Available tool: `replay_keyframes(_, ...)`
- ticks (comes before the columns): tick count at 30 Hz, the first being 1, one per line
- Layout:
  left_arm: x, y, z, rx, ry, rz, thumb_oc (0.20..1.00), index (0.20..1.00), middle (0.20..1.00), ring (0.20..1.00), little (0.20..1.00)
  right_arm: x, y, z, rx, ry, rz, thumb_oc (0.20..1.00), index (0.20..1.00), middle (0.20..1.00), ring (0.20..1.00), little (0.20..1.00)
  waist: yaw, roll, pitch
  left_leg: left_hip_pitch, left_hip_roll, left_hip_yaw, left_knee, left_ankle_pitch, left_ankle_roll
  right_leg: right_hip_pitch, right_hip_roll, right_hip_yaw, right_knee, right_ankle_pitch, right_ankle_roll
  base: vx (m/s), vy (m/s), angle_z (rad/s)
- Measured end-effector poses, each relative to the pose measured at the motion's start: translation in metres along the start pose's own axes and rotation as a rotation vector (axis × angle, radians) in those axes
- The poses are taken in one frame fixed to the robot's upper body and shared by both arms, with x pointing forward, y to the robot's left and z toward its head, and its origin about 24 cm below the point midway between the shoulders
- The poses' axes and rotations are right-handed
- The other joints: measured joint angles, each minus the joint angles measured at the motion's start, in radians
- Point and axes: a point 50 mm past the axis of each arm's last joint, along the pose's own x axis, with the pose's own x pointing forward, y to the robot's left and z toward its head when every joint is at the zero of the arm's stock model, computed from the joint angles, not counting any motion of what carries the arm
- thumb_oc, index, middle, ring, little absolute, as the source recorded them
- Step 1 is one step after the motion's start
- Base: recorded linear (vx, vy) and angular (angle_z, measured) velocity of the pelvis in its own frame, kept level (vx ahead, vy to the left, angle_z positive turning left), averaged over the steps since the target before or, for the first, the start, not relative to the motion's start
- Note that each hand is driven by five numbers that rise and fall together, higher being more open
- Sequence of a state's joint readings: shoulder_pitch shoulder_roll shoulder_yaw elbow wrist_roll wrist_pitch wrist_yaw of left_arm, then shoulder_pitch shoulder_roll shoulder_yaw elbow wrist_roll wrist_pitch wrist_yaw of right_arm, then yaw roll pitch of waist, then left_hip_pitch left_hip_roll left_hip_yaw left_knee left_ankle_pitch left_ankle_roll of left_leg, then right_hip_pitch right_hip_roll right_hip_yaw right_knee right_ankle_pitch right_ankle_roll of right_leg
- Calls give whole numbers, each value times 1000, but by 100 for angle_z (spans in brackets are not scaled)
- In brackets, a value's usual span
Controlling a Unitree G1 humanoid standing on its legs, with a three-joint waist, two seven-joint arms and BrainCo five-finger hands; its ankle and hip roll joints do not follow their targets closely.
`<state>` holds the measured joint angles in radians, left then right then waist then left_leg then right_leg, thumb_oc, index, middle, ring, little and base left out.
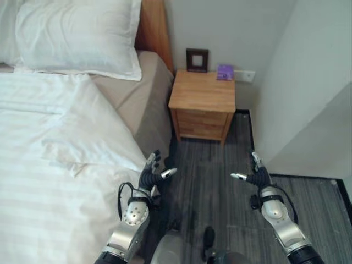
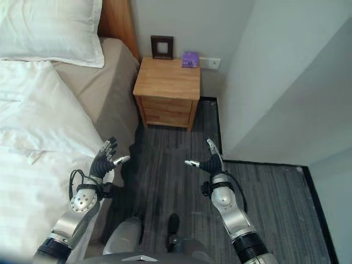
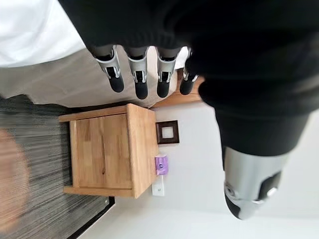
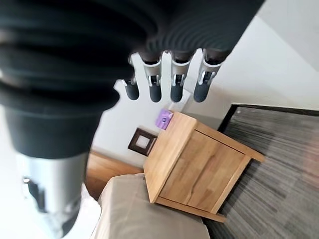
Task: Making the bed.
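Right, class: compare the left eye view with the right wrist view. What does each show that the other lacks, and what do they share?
The left eye view alone has the white duvet and the left hand, open at the bed's edge. The right wrist view alone gives a close look at the right hand, fingers straight and holding nothing. Both share the wooden nightstand, the dark picture frame, the purple item, the tan sheet and the striped floor.
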<state>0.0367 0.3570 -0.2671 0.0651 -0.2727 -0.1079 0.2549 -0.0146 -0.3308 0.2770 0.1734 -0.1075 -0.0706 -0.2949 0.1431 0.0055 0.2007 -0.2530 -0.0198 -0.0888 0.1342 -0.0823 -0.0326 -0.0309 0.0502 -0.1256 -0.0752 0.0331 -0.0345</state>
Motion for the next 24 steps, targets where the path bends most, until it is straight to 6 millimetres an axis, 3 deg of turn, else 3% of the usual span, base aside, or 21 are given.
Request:
replay_keyframes(1,0,0,1,-2,-5,0,1000,1000,1000,1000,1000,0,0,0,-7,-3,6,1000,1000,1000,1000,1000,3,22,-1,-6,0,-2,-14,30,1,8,10,-8,-1,-1,-1,505,323,11)
replay_keyframes(2,2,0,1,1,-5,-1,1000,1000,1000,1000,1000,0,2,0,-1,1,4,1000,1000,1000,1000,1000,5,30,2,-18,17,61,-11,64,8,28,6,-25,-25,-5,1,428,254,23)
replay_keyframes(4,3,-3,2,-6,-9,-10,1000,1000,1000,1000,1000,0,0,1,-2,-1,-2,1000,1000,1000,1000,1000,-1,37,1,16,23,122,-59,110,15,38,-11,-26,-23,-14,21,418,225,26)
replay_keyframes(6,0,-4,0,-12,1,-12,1000,1000,1000,1000,1000,-1,1,-1,-19,3,-1,1000,1000,1000,1000,1000,2,43,-2,103,-5,107,-153,179,46,79,-33,-5,-20,-17,56,348,270,-2)
replay_keyframes(7,0,-6,1,-12,-2,-23,1000,1000,1000,1000,1000,-4,1,-3,-30,9,-3,1000,1000,1000,1000,1000,-4,45,-3,138,-21,103,-173,183,70,92,-51,-8,25,-38,72,290,315,11)
replay_keyframes(9,1,-13,4,-8,-15,-62,1000,1000,1000,1000,1000,-9,1,-8,-37,28,-4,1000,1000,1000,1000,1000,-20,67,-12,173,-26,92,-202,183,112,23,-82,-12,237,-115,87,205,245,33)
replay_keyframes(10,4,-18,9,1,-36,-92,1000,1000,1000,1000,1000,-9,2,-8,-36,31,0,1000,1000,1000,1000,1000,-59,79,-11,196,-47,67,-197,187,146,-79,-116,9,472,-160,115,246,245,48)
replay_keyframes(11,8,-22,14,5,-52,-109,1000,1000,1000,1000,1000,-9,2,-7,-35,30,0,1000,1000,1000,1000,1000,-77,82,-6,216,-70,45,-192,163,180,-147,-141,60,655,-159,117,337,256,64)
replay_keyframes(12,11,-26,16,6,-58,-123,1000,1000,1000,1000,1000,-10,2,-7,-34,31,-3,1000,1000,1000,1000,1000,-93,96,-6,236,-84,20,-184,159,183,-190,-150,113,753,-164,116,218,70,42)
replay_keyframes(13,11,-27,16,6,-59,-125,1000,1000,1000,1000,1000,-10,2,-7,-33,31,-3,1000,1000,1000,1000,1000,-95,98,-6,238,-84,20,-183,158,182,-193,-150,117,762,-164,116,214,0,69)
replay_keyframes(14,13,-31,20,14,-75,-145,1000,1000,1000,1000,1000,-11,2,-5,-28,20,-7,1000,1000,1000,1000,1000,-125,120,-1,264,-89,-26,-177,153,177,-236,-122,166,789,-176,124,141,-16,84)
replay_keyframes(16,18,-35,26,17,-98,-162,1000,1000,1000,1000,1000,-12,1,-5,-26,20,-10,1000,1000,1000,1000,1000,-139,115,4,277,-94,-93,-173,142,162,-281,-55,195,719,-186,122,281,-114,112)
replay_keyframes(17,18,-36,25,21,-94,-166,1000,1000,1000,1000,1000,-12,1,-4,-26,17,-12,1000,1000,1000,1000,1000,-139,110,5,285,-101,-139,-172,121,138,-301,-18,188,661,-187,121,331,-151,100)
replay_keyframes(18,18,-37,23,22,-87,-169,1000,1000,1000,1000,1000,-12,0,-5,-28,19,-15,1000,1000,1000,1000,1000,-149,108,6,290,-104,-173,-171,103,119,-296,-2,194,582,-185,119,264,-134,116)
replay_keyframes(19,20,-39,20,33,-75,-175,1000,1000,1000,1000,1000,-12,-2,-6,-29,22,-24,1000,1000,1000,1000,1000,-161,94,3,291,-109,-201,-170,79,96,-292,17,209,411,-170,107,209,-82,130)
replay_keyframes(20,23,-37,19,46,-66,-171,1000,1000,1000,1000,1000,-9,-3,-2,-27,9,-36,1000,1000,1000,1000,1000,-170,87,6,296,-112,-203,-174,89,113,-300,18,211,276,-123,115,293,-130,111)
replay_keyframes(22,24,-35,13,55,-41,-161,1000,1000,1000,1000,1000,-4,-6,1,-29,-4,-54,1000,1000,1000,1000,1000,-172,75,9,324,-128,-229,-175,90,127,-317,-1,230,149,-33,115,249,-111,69)
replay_keyframes(24,24,-35,12,58,-39,-161,1000,1000,1000,1000,1000,0,-8,5,-32,-19,-61,1000,1000,1000,1000,1000,-184,80,11,364,-131,-258,-176,72,146,-333,-28,273,111,25,118,237,-136,70)
